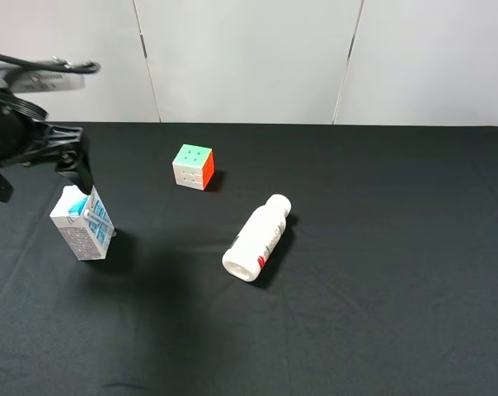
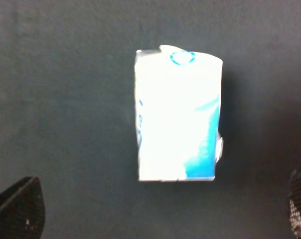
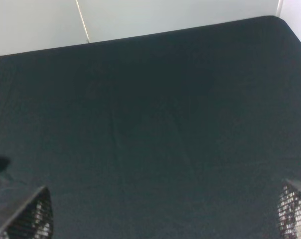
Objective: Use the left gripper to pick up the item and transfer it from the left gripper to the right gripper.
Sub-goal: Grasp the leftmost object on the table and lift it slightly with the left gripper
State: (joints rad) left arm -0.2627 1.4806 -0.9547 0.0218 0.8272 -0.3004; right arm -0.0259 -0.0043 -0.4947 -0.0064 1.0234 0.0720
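The item [image 1: 82, 224], a small white carton with light-blue print, stands upright on the black cloth at the left. My left gripper [image 1: 39, 177] hovers just above and behind it, jaws wide open and apart from it. In the left wrist view the item [image 2: 178, 117] lies straight ahead, between the two black fingertips [image 2: 18, 209], and nothing touches it. My right gripper [image 3: 160, 216] shows only in its own wrist view. It is open over bare cloth with nothing between its fingers. In the exterior high view the right arm is out of sight.
A multicoloured puzzle cube [image 1: 193, 166] sits behind the middle of the table. A white bottle [image 1: 258, 238] with a red-marked label lies on its side near the centre. The black cloth [image 1: 397, 289] ends at a white wall [image 1: 249, 58] at the back.
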